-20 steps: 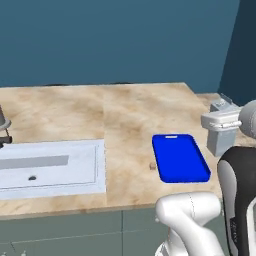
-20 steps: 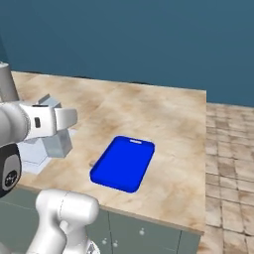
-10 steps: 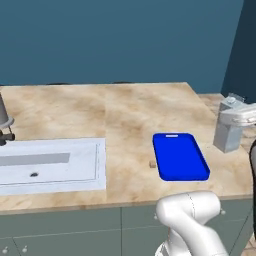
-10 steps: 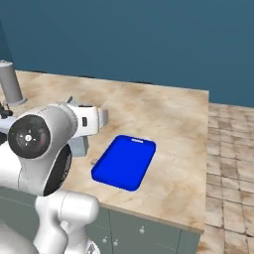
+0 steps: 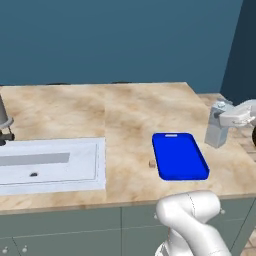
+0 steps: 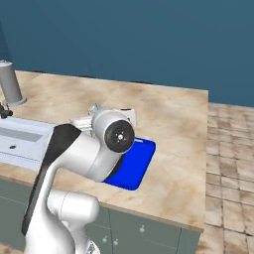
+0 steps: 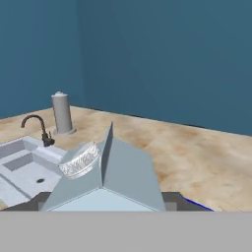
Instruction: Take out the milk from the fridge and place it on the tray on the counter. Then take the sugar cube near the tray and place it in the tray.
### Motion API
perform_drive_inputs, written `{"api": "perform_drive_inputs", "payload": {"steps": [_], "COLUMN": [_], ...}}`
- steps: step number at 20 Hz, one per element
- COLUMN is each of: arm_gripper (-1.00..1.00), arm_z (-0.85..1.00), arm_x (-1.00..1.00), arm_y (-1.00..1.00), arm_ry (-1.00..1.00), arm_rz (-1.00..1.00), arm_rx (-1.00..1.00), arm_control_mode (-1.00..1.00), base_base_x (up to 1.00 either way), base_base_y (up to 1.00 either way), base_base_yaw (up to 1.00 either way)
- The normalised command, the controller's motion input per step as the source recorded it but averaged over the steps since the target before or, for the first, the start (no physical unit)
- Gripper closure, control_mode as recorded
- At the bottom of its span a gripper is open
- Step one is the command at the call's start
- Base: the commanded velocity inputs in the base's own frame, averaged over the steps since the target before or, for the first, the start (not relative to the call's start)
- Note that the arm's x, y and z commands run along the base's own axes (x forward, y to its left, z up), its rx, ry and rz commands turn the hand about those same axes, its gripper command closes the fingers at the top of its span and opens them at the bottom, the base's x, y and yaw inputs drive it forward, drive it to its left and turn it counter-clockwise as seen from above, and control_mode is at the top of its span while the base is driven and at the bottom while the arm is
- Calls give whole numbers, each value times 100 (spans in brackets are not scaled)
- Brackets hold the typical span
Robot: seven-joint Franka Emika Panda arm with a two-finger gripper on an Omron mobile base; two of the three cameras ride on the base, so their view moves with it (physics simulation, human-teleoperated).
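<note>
Bright blue tray (image 5: pixel 180 156) on a beige marbled counter (image 5: pixel 125 110). Pale grey-white milk (image 5: pixel 217 131) carton, tiny tan sugar cube (image 5: pixel 152 163), white sink (image 5: pixel 50 161), dark teal wall (image 5: pixel 120 40).

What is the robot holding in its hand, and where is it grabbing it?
The hand holds the milk, gripped near its top, by the gabled end, beside the tray.
</note>
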Motion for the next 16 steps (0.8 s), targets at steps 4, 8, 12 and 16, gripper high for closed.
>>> {"api": "perform_drive_inputs", "payload": {"steps": [4,8,12,16], "arm_gripper": [100,100,100,100], "arm_z": [-50,-48,-18,-19], "arm_x": [45,49,32,27], "arm_y": [-29,-9,0,1], "arm_ry": [0,0,0,0], "arm_rz": [26,26,15,6], "arm_rx": [7,1,-5,-11], "arm_control_mode": [-100,-100,-100,-100], "base_base_x": [0,0,0,0], "base_base_y": [0,0,0,0], "base_base_yaw": [0,0,0,0]}}
